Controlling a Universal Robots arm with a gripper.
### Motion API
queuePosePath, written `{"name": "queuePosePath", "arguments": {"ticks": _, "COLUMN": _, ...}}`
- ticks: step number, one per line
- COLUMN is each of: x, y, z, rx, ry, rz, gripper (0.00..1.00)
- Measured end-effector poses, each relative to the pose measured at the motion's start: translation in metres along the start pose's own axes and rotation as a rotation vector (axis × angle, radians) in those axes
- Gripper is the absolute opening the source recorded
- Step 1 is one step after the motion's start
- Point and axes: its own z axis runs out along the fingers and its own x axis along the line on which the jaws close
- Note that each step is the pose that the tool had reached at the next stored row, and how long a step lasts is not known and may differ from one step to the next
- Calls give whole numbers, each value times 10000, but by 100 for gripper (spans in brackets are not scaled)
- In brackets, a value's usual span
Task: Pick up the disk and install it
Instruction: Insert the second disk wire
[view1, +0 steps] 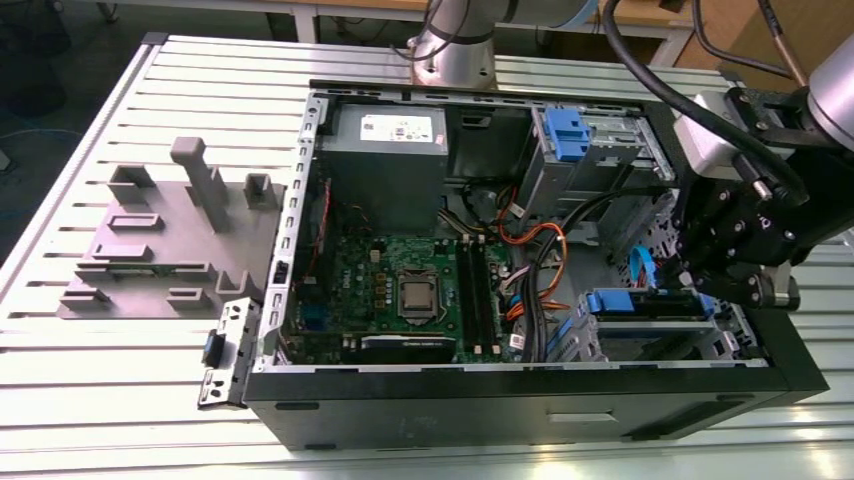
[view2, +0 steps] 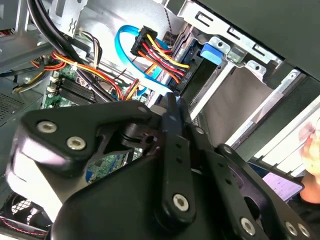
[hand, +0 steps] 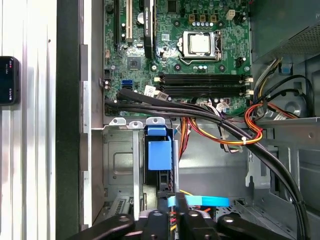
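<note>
One relation matters: the disk (hand: 159, 154) lies straight ahead of the jaws, just beyond their tips. It stands on edge in the drive cage (hand: 117, 160), its long axis running away from them. The jaws look drawn together, gripping nothing visible. The disk shows its blue carrier edge; its metal face is hidden.

The light is bright and even, like a room with lamps on the ceiling. In the exterior view the white slatted table (view1: 120, 390) shines, most at 7 o'clock. Inside the open computer case (view1: 534, 395) it is darker, with soft shadows. In the second wrist view the black gripper (view2: 172, 107) is close and sharp, and a fuzzy bright patch sits at 3 o'clock.
</note>
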Motion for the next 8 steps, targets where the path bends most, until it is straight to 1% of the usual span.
{"name": "queuePosePath", "arguments": {"ticks": 1, "x": 0, "y": 0, "z": 0, "rx": 0, "ry": 0, "rz": 0, "gripper": 16}}
{"name": "queuePosePath", "arguments": {"ticks": 2, "x": 0, "y": 0, "z": 0, "rx": 0, "ry": 0, "rz": 0, "gripper": 16}}
{"name": "queuePosePath", "arguments": {"ticks": 3, "x": 0, "y": 0, "z": -1, "rx": 0, "ry": 1, "rz": 1, "gripper": 11}}
{"name": "queuePosePath", "arguments": {"ticks": 8, "x": 0, "y": 0, "z": -1, "rx": 0, "ry": 0, "rz": 0, "gripper": 11}}
